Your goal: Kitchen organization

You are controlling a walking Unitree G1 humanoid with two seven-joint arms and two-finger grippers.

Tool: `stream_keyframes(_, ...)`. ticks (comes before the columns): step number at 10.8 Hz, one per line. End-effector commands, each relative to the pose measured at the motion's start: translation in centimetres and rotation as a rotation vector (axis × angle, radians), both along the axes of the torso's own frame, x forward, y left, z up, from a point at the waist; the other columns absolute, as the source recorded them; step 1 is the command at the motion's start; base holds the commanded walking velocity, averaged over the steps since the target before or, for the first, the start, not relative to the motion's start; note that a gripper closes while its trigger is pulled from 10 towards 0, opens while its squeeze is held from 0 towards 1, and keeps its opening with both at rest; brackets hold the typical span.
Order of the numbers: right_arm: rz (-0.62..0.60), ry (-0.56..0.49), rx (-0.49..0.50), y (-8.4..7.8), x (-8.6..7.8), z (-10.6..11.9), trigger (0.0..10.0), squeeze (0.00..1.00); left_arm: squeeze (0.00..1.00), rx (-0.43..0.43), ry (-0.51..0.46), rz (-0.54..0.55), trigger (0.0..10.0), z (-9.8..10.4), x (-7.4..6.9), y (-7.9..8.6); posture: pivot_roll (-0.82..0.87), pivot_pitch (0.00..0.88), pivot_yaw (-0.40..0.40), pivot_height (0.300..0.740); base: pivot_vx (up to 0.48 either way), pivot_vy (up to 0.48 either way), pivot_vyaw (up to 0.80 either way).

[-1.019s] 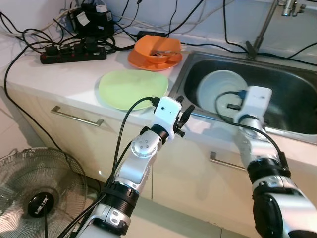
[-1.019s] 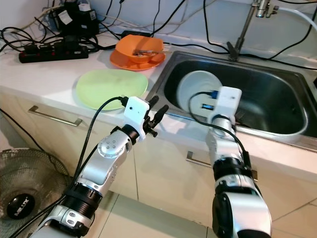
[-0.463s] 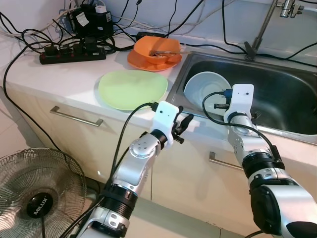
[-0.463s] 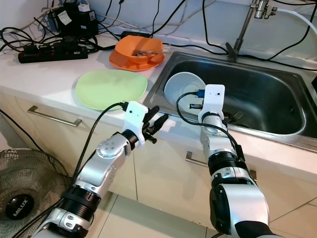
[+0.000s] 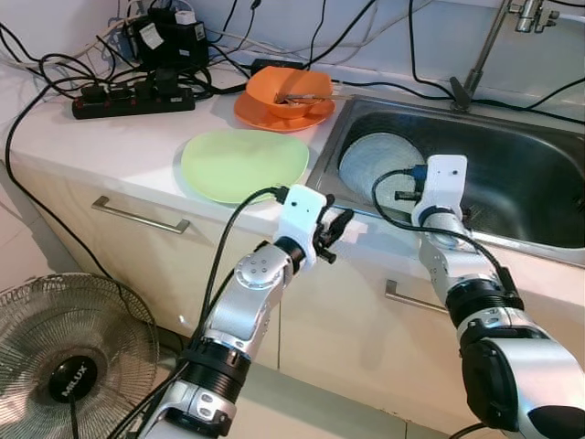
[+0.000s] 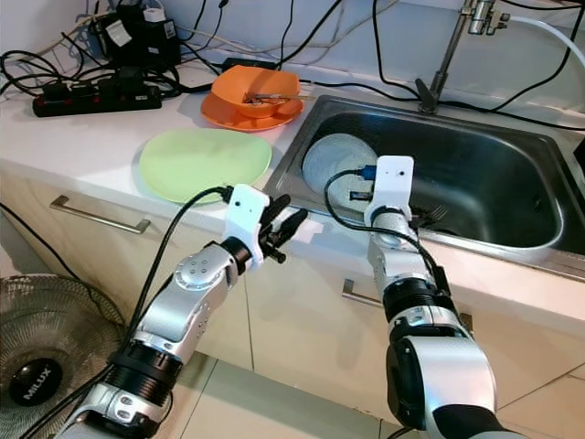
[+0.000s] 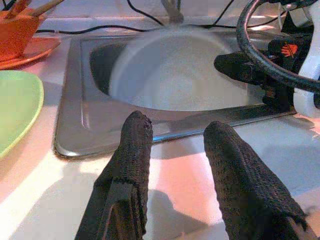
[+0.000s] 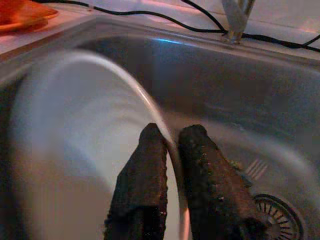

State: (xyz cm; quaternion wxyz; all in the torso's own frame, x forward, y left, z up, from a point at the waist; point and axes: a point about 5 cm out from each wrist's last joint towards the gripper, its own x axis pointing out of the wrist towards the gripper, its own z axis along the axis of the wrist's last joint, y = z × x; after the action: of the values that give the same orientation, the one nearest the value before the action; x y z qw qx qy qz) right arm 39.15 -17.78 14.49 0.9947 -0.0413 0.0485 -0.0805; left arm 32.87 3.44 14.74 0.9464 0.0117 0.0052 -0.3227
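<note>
A white bowl (image 5: pixel 377 161) stands tilted at the left end of the steel sink (image 5: pixel 539 183) and looks blurred. My right gripper (image 8: pixel 172 137) is shut on the bowl (image 8: pixel 75 135), with its thin rim pinched between the two fingers. My left gripper (image 7: pixel 175 135) hovers open and holds nothing. It is over the counter's front edge just outside the sink's near left corner, also seen as my left gripper (image 5: pixel 335 227). A light green plate (image 5: pixel 243 164) lies flat on the counter to the left of the sink.
An orange bowl with utensils (image 5: pixel 289 90) sits on an orange plate behind the green plate. A black power strip (image 5: pixel 135 99) and tangled cables fill the back left of the counter. The faucet (image 5: pixel 484 50) rises behind the sink. A floor fan (image 5: pixel 73 366) stands at lower left.
The right gripper drew the bowl toward the sink's left end, and the bowl has since tipped and blurred. The left gripper has stayed open near the counter edge.
</note>
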Motion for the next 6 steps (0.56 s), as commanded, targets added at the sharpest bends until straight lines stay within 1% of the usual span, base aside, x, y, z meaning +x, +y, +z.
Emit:
stream_keyframes(1, 0.015, 0.056, 0.006, 0.43, -0.29, -1.23, 10.0, 0.04, 0.0, -0.009, -0.005, -0.006, 10.0, 0.32, 0.02, -0.02, 0.19, 0.015, -0.022, 0.74, 0.0, 0.0, 0.0)
stream_keyframes(2, 0.019, 0.06, 0.005, 0.58, -0.3, -1.35, 10.0, 0.0, 0.0, -0.003, -0.004, 0.0, 10.0, 0.24, 0.1, 0.11, 0.19, 0.013, -0.021, 0.74, 0.0, 0.0, 0.0)
stream_keyframes(6, 0.024, 0.051, 0.008, 0.67, -0.11, -0.98, 10.0, 0.0, 0.0, -0.002, -0.011, 0.007, 10.0, 0.44, 0.29, 0.29, 0.19, 0.013, -0.023, 0.74, 0.0, 0.0, 0.0)
